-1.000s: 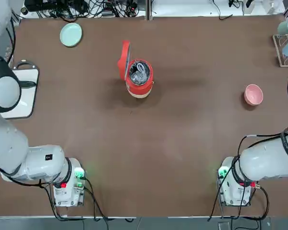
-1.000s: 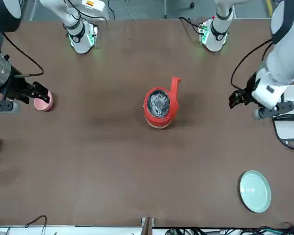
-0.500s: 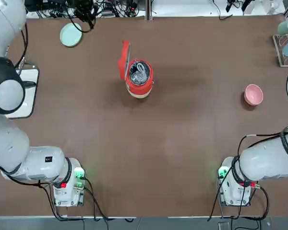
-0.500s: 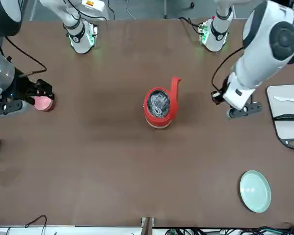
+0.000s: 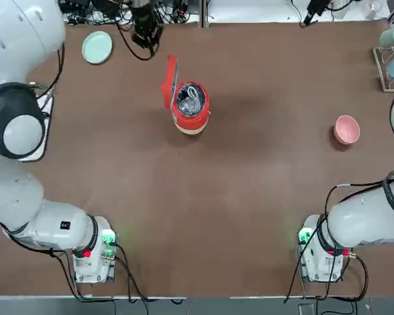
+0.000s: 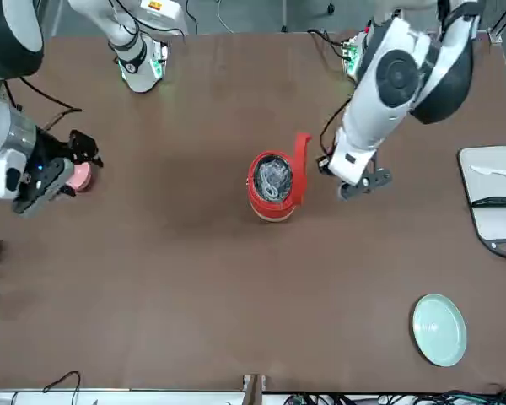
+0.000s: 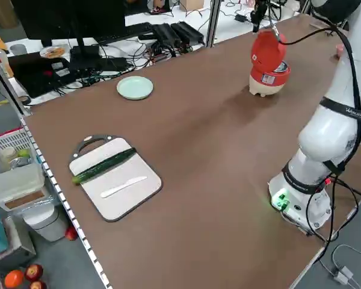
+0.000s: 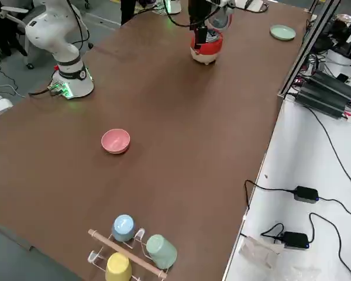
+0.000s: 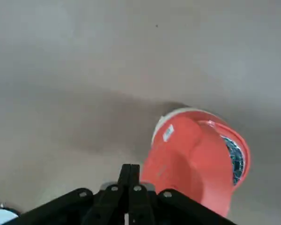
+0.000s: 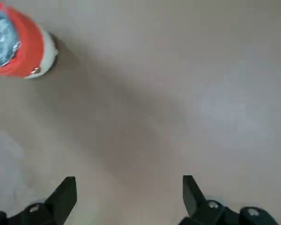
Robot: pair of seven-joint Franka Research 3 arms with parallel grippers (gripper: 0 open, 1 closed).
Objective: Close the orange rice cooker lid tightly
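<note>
Left wrist view: my left fingers [image 9: 129, 169] are pressed shut, with nothing between them. The raised lid [image 9: 208, 176] is close beside their tips, its outer back towards me; the orange rice cooker [image 9: 178, 123] is just beyond. If I push too low or off-centre, I could tip or slide the pot instead of swinging the lid over.

Right wrist view: my right fingers [image 10: 129, 187] stand wide apart and empty, with the cooker off to one side of them. Unbraced, it could skid under my left push.

Front view: the coiled cord [image 6: 272, 179] sits inside the open pot, away from my right fingers; a loop riding up could keep the lid from latching. The pink bowl [image 6: 80, 177] is well away from my right gripper, but a careless low sweep could knock it.

Top view: the green plate [image 5: 97, 48] lies near my left gripper's side, apart from the pot.
</note>
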